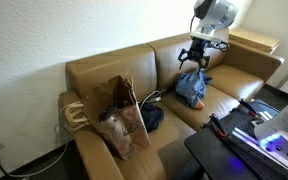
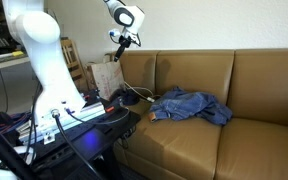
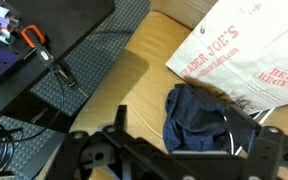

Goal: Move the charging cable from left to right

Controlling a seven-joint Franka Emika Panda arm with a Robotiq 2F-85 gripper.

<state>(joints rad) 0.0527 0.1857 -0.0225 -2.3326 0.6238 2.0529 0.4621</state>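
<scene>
The charging cable (image 3: 230,136) is a hair-thin white cord. In the wrist view it lies across a dark blue cloth (image 3: 194,115) beside a white paper bag (image 3: 249,55). In an exterior view the cable (image 1: 152,97) shows as a pale line between the bag (image 1: 119,115) and the cloth (image 1: 152,117) on the tan sofa (image 1: 234,65). My gripper (image 1: 199,60) hangs high above the sofa, open and empty, well clear of the cable. It also shows in the other exterior view (image 2: 124,40) and as dark fingers along the bottom of the wrist view (image 3: 184,160).
A heap of blue jeans (image 1: 192,88) lies on the sofa's middle cushion, also visible in the other exterior view (image 2: 189,105). A black table with electronics and cords (image 2: 74,118) stands in front of the sofa. The wall is close behind the sofa.
</scene>
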